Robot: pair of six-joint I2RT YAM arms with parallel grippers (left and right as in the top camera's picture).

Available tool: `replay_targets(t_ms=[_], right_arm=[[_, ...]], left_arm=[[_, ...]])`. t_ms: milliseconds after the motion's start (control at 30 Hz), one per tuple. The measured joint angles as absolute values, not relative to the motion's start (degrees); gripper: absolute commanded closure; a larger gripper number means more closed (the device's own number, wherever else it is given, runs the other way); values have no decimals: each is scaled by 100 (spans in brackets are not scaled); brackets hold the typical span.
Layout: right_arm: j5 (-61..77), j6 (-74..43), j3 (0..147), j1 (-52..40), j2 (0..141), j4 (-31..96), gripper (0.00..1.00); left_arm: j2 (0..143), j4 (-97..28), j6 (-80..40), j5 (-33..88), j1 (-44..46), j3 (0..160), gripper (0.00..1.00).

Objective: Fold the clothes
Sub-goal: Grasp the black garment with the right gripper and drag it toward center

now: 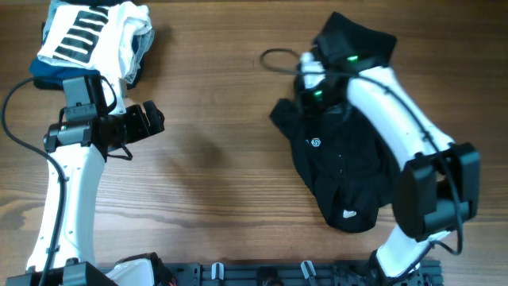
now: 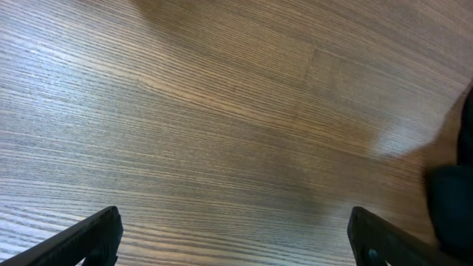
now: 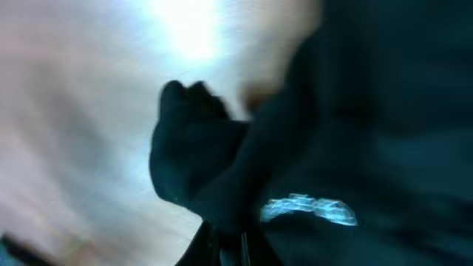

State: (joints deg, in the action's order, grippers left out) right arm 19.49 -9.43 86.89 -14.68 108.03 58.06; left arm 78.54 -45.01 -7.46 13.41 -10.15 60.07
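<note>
Clothes (image 1: 349,171): black, bunched on right half of table (image 1: 222,159). Long axis far-to-near, slightly diagonal, white tag (image 1: 349,213) at near end. Right claw (image 1: 306,83) at far end, clamped on a fold. Left claw (image 1: 153,121) spread wide over bare wood, well apart. Small white print (image 1: 315,143), unreadable.

left tool (image 1: 161,121) spread wide, pointing right; right tool (image 1: 308,79) pinched closed, arm stretched forward

The clothes (image 1: 349,171) are black with small white lettering. The table (image 1: 214,119) is warm brown, streaked with wood grain. The folded pile (image 1: 91,36) is white with black stripes over blue.
</note>
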Motion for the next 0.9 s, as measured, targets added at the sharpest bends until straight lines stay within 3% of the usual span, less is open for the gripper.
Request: replay_targets(t_ms=[67,133,200,233,367,633,800,900], right_arm=[[1798,-932,8687,-862,10803,5909,89],[1643,-875,8687,-353,10803,5961,67],[1444,-779,8687,73,10803,6073,34],[1339,-757,8687,235,10803,6141,28],[1157,-604,8687,617,10803,6215,20],[1302,-370,8844,-115,10801,5741,22],[663,-731,8833,-1013,10840,5013,34],[285,-821,8833,-1175,11111,4788,50]], left_arm=[[7854,-4501,-746,1341,-1015,6007,1],[7854,-4501,-746,1341,-1015,6007,1],[7854,-4497,-746,1341,-1015,6007,1],[7854,-4488,-746,1341,-1015,6007,1],[7854,-4477,-746,1341,-1015,6007,0],[7854,-4346,-746,1341,-1015,6007,0],[7854,-4329,-746,1341,-1015,6007,0],[7854,-4331,-746,1341,-1015,6007,0]])
